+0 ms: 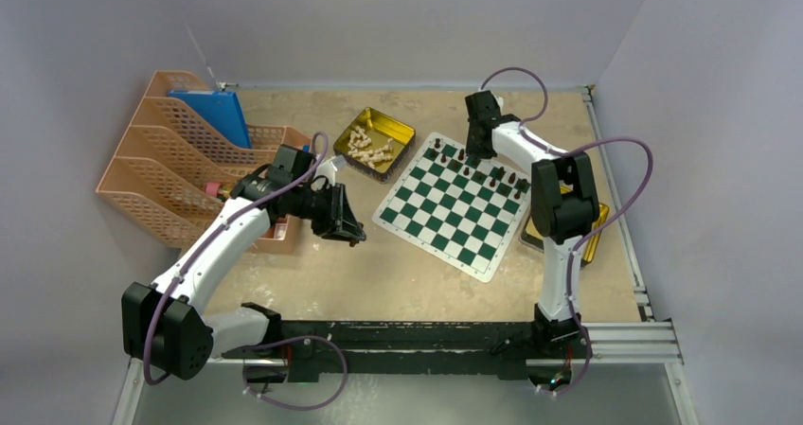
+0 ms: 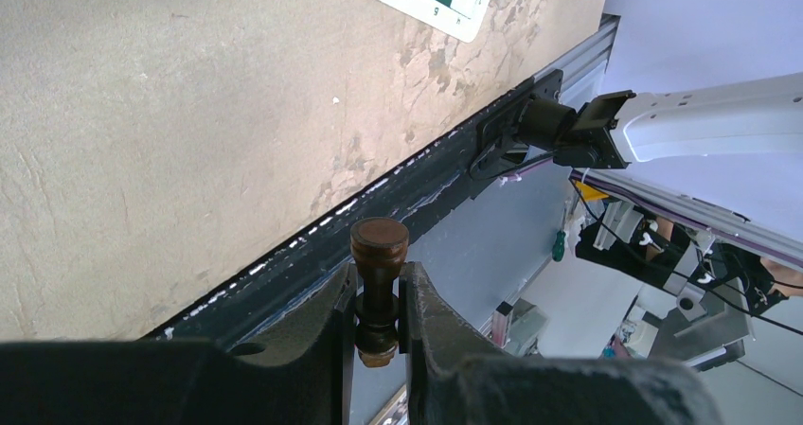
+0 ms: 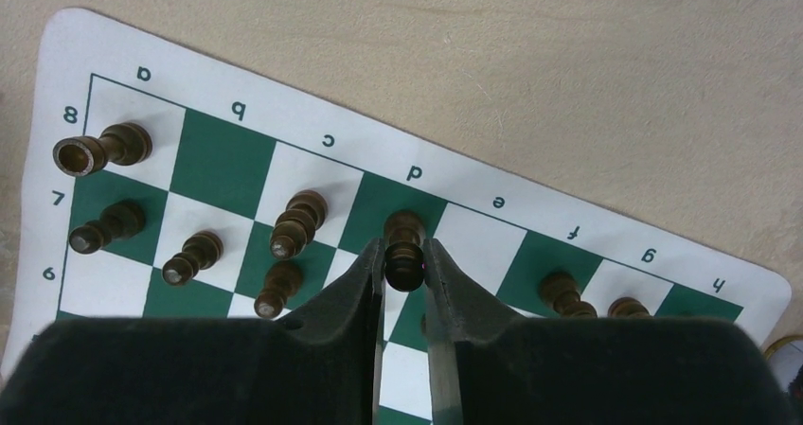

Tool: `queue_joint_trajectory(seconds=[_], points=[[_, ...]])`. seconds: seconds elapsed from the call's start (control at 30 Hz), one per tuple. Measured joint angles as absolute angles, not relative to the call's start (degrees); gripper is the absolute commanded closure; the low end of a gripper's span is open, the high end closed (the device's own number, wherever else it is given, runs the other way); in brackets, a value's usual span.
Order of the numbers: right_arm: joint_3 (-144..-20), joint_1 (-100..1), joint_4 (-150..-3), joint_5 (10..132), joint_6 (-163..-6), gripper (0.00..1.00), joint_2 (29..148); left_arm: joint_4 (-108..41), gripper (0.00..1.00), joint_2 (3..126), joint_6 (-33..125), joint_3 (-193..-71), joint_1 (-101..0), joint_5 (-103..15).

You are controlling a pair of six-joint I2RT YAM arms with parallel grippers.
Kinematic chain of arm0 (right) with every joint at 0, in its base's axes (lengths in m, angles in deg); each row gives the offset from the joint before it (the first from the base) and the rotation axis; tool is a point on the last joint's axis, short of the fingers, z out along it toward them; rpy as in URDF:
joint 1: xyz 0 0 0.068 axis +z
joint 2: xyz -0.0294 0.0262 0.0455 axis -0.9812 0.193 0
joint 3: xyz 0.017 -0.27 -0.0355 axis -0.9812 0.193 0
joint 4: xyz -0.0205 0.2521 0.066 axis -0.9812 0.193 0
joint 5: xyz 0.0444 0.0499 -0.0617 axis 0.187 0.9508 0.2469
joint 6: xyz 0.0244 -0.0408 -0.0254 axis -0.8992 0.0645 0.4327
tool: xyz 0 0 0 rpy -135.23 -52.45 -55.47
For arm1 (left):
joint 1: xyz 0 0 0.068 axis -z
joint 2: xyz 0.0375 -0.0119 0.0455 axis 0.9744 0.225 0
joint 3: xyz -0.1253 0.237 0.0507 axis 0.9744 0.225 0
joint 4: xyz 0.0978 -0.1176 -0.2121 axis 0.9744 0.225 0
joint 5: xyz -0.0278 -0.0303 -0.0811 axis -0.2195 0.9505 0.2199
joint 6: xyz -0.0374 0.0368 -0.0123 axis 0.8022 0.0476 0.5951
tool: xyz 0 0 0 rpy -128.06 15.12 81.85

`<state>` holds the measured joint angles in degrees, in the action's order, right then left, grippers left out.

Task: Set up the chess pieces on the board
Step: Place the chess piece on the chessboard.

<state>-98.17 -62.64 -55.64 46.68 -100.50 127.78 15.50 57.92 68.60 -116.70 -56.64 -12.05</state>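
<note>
The board (image 3: 473, 240) border reads a–h; 8, 7, 6.

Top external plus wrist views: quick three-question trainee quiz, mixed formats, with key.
1. True or false: the left gripper is empty.
2. The right gripper brackets a dark piece standing on which file of the board? A) a B) d C) h
3. Fill in: the pale pieces lie in the ____ beside the board.
Key: 1 false, it is shut on a dark brown chess piece. 2 B. 3 gold tin.
</note>
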Motion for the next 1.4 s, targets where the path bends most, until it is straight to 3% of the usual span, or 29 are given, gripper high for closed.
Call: queue_joint_trajectory(seconds=[0.3, 0.63, 0.8, 0.97, 1.07, 1.4], points=[[-98.4, -62.8, -55.1, 46.7, -100.5, 0.6, 127.8, 15.5, 0.89, 58.3, 68.6, -116.8, -56.6, -12.0], [-101.8, -62.8, -52.1, 46.9, -99.5, 0.56, 126.4, 14.3, 0.89, 58.6, 73.0, -118.6, -56.6, -9.4], [-101.4, -62.8, -51.8, 48.8, -95.4, 0.58, 119.1, 13.3, 0.89, 59.2, 79.3, -119.9, -56.7, -6.3], [-94.8, -61.5, -58.4, 54.1, -90.5, 0.59, 103.9, 12.0, 0.89, 60.6, 86.5, -121.8, -57.6, -3.0], [-89.9, -57.1, -63.2, 56.3, -86.8, 0.59, 95.8, 11.5, 0.89, 61.1, 91.2, -121.9, -58.3, -1.8], [-69.1, -26.9, -78.7, 63.3, -71.4, 0.54, 76.0, 7.8, 0.89, 57.7, 110.1, -118.2, -61.2, -0.2]])
